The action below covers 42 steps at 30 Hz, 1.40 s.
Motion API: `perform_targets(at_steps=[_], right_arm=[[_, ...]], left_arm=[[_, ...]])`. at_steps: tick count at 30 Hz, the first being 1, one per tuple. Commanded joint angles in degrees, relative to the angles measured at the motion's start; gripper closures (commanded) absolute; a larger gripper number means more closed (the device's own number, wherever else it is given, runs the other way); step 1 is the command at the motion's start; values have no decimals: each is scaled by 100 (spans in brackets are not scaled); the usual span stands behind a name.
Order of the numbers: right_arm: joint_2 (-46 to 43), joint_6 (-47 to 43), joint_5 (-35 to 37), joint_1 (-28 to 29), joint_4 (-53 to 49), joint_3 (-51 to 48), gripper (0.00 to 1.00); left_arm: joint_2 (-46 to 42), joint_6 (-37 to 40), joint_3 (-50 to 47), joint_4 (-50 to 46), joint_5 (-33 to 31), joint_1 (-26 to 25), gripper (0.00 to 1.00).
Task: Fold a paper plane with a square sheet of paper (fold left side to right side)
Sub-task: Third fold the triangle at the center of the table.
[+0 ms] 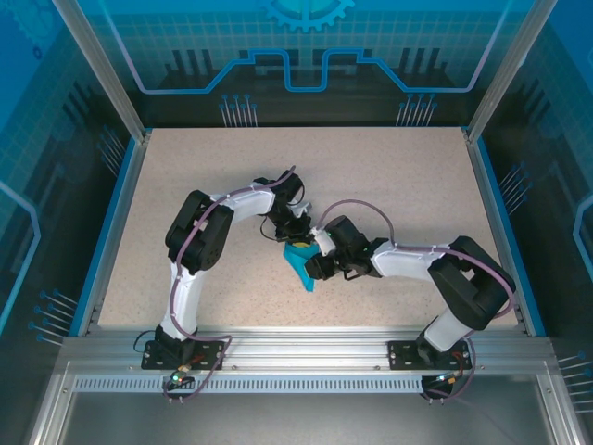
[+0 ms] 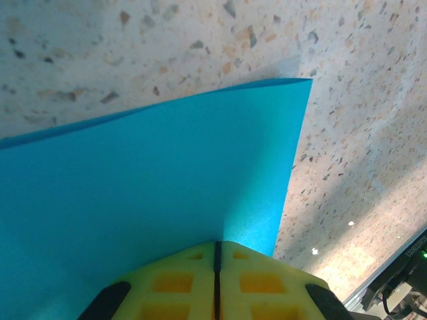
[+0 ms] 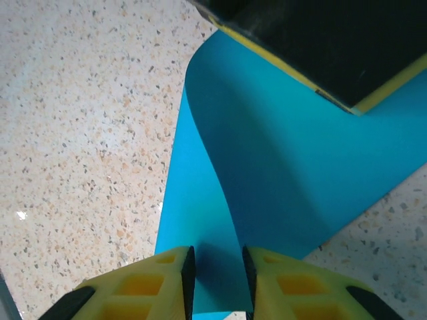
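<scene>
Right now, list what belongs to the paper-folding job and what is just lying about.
Job: teal paper, pinched in the left claw; right claw, jaws apart, paper between them.
Just there: speckled table; metal rail at its near edge.

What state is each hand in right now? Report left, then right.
Left hand: closed, pinching the thin teal-blue sheet of paper.
Right hand: slightly open, with the paper lying in the gap between its fingers.

The table (image 1: 389, 176) lies open along its far edge and both side edges. At its middle, left gripper (image 1: 296, 241), right gripper (image 1: 315, 265) and teal paper (image 1: 304, 274) crowd together.
</scene>
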Motion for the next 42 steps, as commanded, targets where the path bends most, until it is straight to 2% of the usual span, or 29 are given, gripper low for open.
perform_targets(at_steps=[1, 6, 12, 17, 30, 37, 42], right_arm=[[-199, 226, -336, -183, 499, -171, 72], [-199, 214, -383, -256, 500, -211, 74], [-44, 282, -429, -305, 620, -200, 85], [53, 294, -436, -318, 639, -190, 90], [192, 266, -556, -335, 471, -103, 92], [219, 260, -622, -335, 479, -88, 92], [256, 236, -650, -333, 465, -64, 92]], left_arm=[[173, 96, -241, -194, -332, -85, 90], [179, 96, -246, -184, -339, -84, 90], [166, 96, -250, -171, -305, -88, 90], [63, 96, -241, -179, -256, -86, 88], [-387, 190, 175, -550, -174, -41, 78], [-761, 119, 83, -497, -162, 165, 66], [-831, 139, -69, -461, -237, 373, 68]])
